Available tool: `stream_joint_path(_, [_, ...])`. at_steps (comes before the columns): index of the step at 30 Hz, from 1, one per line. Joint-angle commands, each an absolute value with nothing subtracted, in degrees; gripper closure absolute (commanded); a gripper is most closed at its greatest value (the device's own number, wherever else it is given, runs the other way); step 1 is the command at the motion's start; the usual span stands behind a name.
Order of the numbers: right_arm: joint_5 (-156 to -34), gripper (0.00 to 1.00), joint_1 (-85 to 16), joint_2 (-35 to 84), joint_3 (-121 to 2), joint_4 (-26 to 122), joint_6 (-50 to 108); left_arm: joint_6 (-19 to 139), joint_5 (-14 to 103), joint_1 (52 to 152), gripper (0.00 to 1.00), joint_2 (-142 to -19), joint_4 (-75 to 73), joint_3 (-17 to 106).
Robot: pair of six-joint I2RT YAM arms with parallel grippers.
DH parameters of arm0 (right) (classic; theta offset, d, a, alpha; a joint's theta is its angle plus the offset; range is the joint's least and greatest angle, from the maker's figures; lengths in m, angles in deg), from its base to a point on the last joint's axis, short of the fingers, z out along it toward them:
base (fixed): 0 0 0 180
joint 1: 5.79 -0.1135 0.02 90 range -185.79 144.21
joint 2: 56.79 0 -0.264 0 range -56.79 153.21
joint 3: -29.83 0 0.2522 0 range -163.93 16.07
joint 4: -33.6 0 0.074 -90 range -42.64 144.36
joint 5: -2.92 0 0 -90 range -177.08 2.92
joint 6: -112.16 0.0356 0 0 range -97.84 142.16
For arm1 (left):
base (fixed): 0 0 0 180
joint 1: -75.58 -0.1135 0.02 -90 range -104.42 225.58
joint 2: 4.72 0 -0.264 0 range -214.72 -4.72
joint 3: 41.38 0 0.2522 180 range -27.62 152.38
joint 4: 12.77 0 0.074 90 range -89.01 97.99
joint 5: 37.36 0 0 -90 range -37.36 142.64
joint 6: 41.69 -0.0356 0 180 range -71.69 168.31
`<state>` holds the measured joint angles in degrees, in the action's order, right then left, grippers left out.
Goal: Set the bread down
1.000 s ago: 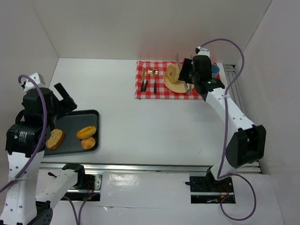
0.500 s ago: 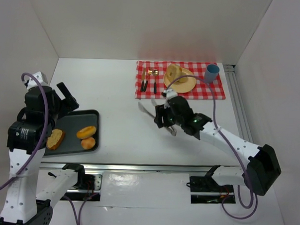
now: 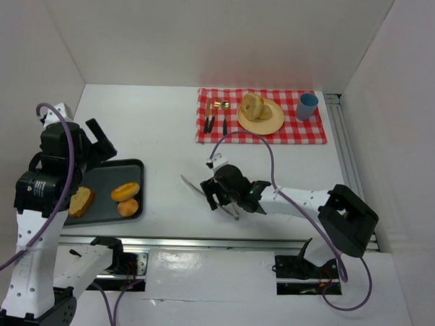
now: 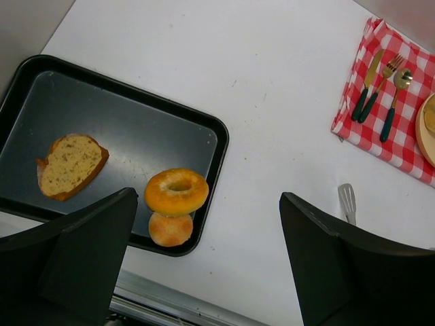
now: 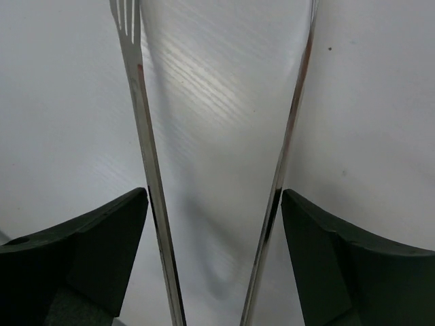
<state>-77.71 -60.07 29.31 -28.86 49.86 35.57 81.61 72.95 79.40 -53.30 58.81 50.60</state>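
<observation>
On the tan plate (image 3: pixel 275 124) at the back right lie pieces of bread (image 3: pixel 253 105). More bread stays on the black tray (image 3: pixel 109 169) at the left: a slice (image 4: pixel 71 165), a bagel (image 4: pixel 177 191) and a round roll (image 4: pixel 170 229). My right gripper (image 3: pixel 216 195) hovers low over the table's middle, open with metal tongs (image 5: pixel 139 102) inside it. Both tong arms press against its fingers and spread apart, with nothing between them. My left gripper (image 4: pixel 209 197) hangs open above the tray's back edge, holding nothing.
The plate rests on a red checked cloth (image 3: pixel 313 131) beside cutlery (image 3: pixel 217 116) and a blue cup (image 3: pixel 306 106). One tong tip (image 4: pixel 347 200) shows in the left wrist view. White walls close the table in at the back and on both sides.
My right arm swung from the plate down to the table's middle with the tongs, leaving bread on the plate. The tongs have spread wider. The left arm barely moved.
</observation>
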Motion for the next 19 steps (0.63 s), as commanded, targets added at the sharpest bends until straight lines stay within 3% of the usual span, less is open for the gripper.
stream_joint_path(1, [-73.2, 0.12, -60.37, 29.77, -31.91, 44.45, 34.03, 81.97, 72.76, 79.54, 0.01, -52.89, 56.45, 50.34])
stream_joint_path(3, [-69.61, 0.0, -60.37, 29.78, -36.56, 50.5, 34.02, 81.45, 73.37, 79.54, 0.01, -52.27, 56.45, 49.81])
stream_joint_path(10, [-54.04, 0.0, -54.93, 26.53, -45.63, 65.28, 42.26, 80.91, 73.38, 79.54, 0.01, -52.35, 55.83, 49.2])
stream_joint_path(19, [-56.64, 0.0, -37.09, 20.2, -35.54, 67.84, 51.59, 80.3, 71.62, 79.54, 0.01, -52.36, 54.42, 49.72])
